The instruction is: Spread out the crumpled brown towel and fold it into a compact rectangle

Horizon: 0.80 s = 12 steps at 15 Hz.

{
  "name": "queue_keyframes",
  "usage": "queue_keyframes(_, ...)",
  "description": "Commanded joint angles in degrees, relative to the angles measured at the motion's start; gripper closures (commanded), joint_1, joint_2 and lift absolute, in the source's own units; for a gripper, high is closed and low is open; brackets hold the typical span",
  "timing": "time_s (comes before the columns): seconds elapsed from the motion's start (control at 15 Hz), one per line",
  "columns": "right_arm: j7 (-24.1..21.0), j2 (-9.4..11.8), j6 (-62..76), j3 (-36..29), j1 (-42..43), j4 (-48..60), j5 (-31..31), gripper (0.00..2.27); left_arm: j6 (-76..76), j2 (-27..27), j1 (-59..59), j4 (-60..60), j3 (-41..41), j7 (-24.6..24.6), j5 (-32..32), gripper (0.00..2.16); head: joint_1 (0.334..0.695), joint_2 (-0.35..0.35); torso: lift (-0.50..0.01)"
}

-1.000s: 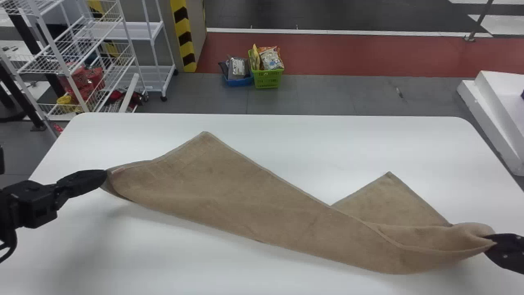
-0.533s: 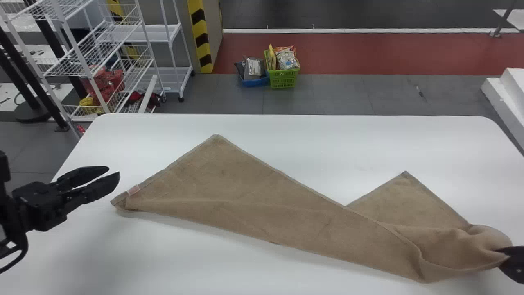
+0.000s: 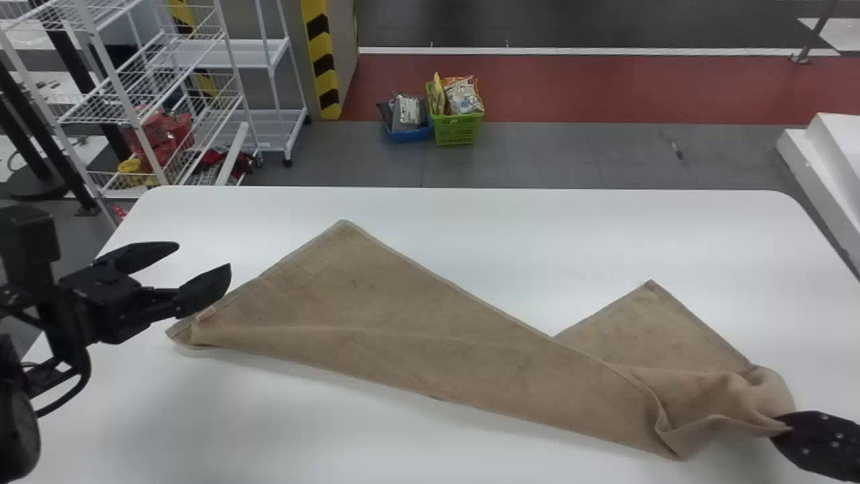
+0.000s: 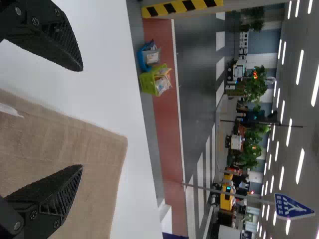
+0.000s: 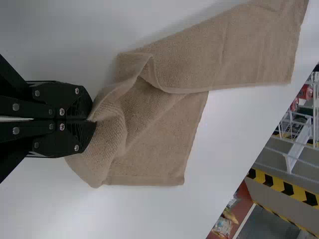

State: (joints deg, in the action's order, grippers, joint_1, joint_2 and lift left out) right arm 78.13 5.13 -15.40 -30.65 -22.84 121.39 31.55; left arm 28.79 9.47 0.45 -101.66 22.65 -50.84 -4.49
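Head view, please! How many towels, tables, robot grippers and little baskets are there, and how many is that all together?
Towels: 1, the brown towel
Tables: 1, the white table
Grippers: 2, the left gripper and right gripper
Baskets: 2, the green basket and blue basket
Total: 6

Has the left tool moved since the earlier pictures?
Yes. In the head view, the left tool now appears closer to the far edge of the white table.
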Motion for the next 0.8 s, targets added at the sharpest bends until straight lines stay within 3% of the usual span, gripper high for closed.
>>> queue_keyframes(0.0,0.19,-0.29,-0.20,1.20,-0.10,0.34,0.79,1.31,0.18,-0.15,-1.42,1.02,-6.39,3.38,-1.14,0.07,0.695,-0.009,-0.127)
queue_keyframes(0.33,0.19,-0.91,-0.55,2.52,-0.81,0.96,1.67,1.31,-0.53,-0.68,-5.64,8.23,-16.50,12.61,-5.27,0.08,0.695,-0.072,-0.127)
queue_keyframes(0.73,0.19,-1.52,-0.38,3.49,-1.42,1.48,2.20,1.31,-0.53,-3.32,-9.16,12.89,-20.28,15.86,-9.75,0.10,0.695,-0.115,-0.127)
